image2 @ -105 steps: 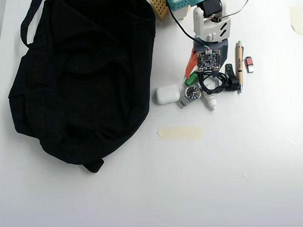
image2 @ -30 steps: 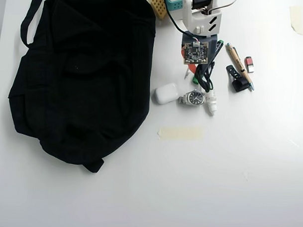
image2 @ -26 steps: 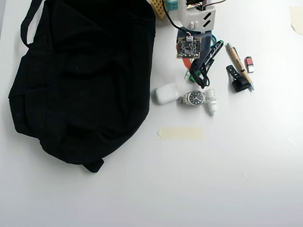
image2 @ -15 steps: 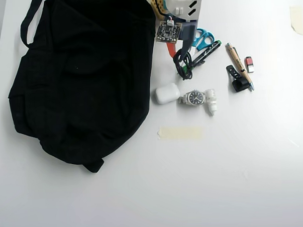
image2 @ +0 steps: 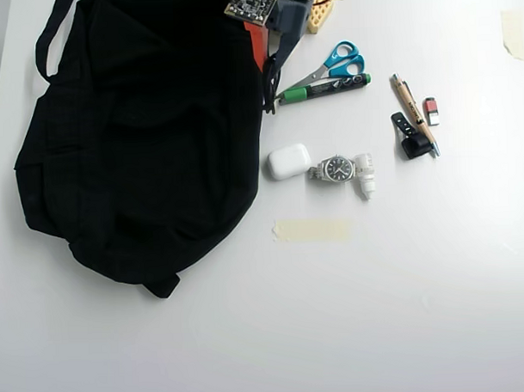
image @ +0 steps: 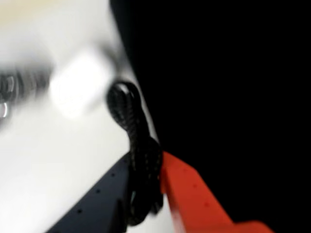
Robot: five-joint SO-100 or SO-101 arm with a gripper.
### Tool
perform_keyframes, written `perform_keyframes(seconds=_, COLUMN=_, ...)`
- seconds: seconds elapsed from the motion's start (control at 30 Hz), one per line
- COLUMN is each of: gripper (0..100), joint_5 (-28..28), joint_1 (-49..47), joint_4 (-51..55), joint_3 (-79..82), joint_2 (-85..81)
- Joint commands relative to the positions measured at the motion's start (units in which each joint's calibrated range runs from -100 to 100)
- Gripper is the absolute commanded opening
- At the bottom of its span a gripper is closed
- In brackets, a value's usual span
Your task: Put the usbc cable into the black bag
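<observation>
Wrist view, end effector (image: 146, 194): closed on the usbc cable (image: 133, 145), which is pinched between a dark finger and an orange finger at lower centre.
Wrist view, black bag (image: 218, 87): the right half of the frame is filled by it; the rest is blurred.
Overhead view, usbc cable (image2: 270, 80): seen hanging at the bag's right edge, top centre.
Overhead view, black bag (image2: 139, 140): spread over the upper left of the tabletop (image2: 379, 329).
Step advice: the cable should be carried further over the fabric before release, or it may slip off the edge.
Surroundings: scissors (image2: 335, 60), marker (image2: 323, 89), white case (image2: 288, 161) and wristwatch (image2: 334, 169) lie right of the bag; nothing is judged to stand in the way.
</observation>
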Motion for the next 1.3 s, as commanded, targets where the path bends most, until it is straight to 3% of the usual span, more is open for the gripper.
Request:
perform_keyframes(seconds=0.0, gripper=2, joint_5=1.71, joint_1=5.30, joint_4=1.97, joint_3=-7.49, joint_2=-0.12)
perform_keyframes(seconds=0.37, gripper=2, joint_5=5.17, joint_1=28.79, joint_4=-0.18, joint_3=-13.42, joint_2=-0.04)
perform_keyframes(seconds=0.5, gripper=2, joint_5=4.60, joint_1=34.85, joint_4=-15.25, joint_3=-6.32, joint_2=0.21)
perform_keyframes(seconds=0.77, gripper=2, joint_5=-0.02, joint_1=23.33, joint_4=-36.36, joint_3=-1.02, joint_2=22.45)
perform_keyframes(seconds=0.9, gripper=3, joint_5=-0.33, joint_1=18.77, joint_4=-40.23, joint_3=2.22, joint_2=25.85)
perform_keyframes(seconds=0.93, gripper=5, joint_5=-1.12, joint_1=18.54, joint_4=-41.09, joint_3=3.03, joint_2=25.85)
perform_keyframes(seconds=1.0, gripper=24, joint_5=-2.85, joint_1=17.65, joint_4=-41.01, joint_3=4.91, joint_2=25.52)
perform_keyframes(seconds=1.1, gripper=33, joint_5=-2.80, joint_1=17.20, joint_4=-40.58, joint_3=4.02, joint_2=24.61)
perform_keyframes(seconds=1.17, gripper=25, joint_5=-2.64, joint_1=17.20, joint_4=-40.41, joint_3=3.66, joint_2=24.44)
perform_keyframes(seconds=1.23, gripper=4, joint_5=-2.48, joint_1=17.20, joint_4=-40.41, joint_3=-1.02, joint_2=24.44)
perform_keyframes(seconds=1.27, gripper=2, joint_5=-2.59, joint_1=17.20, joint_4=-40.41, joint_3=-1.83, joint_2=24.44)
